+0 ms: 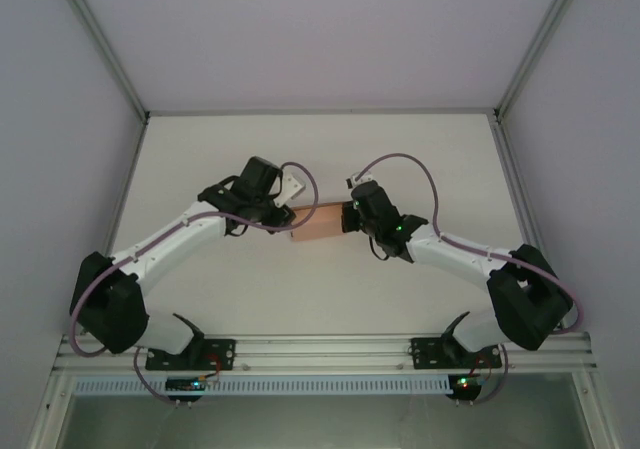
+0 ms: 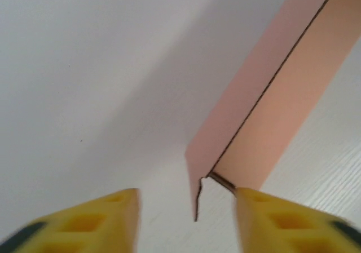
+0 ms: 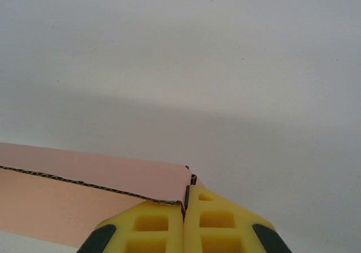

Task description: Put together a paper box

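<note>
The salmon-pink paper box [image 1: 318,223] is held off the white table between my two grippers. My right gripper [image 1: 350,217] is shut on its right end. In the right wrist view the yellow fingers [image 3: 152,222] pinch a corrugated card edge, and the paper box [image 3: 84,180] stretches off to the left from the right gripper [image 3: 185,208]. My left gripper [image 1: 286,219] is at the box's left end. In the left wrist view the paper box [image 2: 282,95] runs up to the right. One thin flap edge [image 2: 197,180] hangs between the parted fingers of the left gripper [image 2: 186,219]. The right-hand finger [image 2: 282,222] is next to the box's corner.
White table [image 1: 320,299] spreads around the arms, walled by grey panels on the left [image 1: 60,119], right [image 1: 590,119] and back. An aluminium rail [image 1: 320,351] carrying the arm bases runs along the near edge.
</note>
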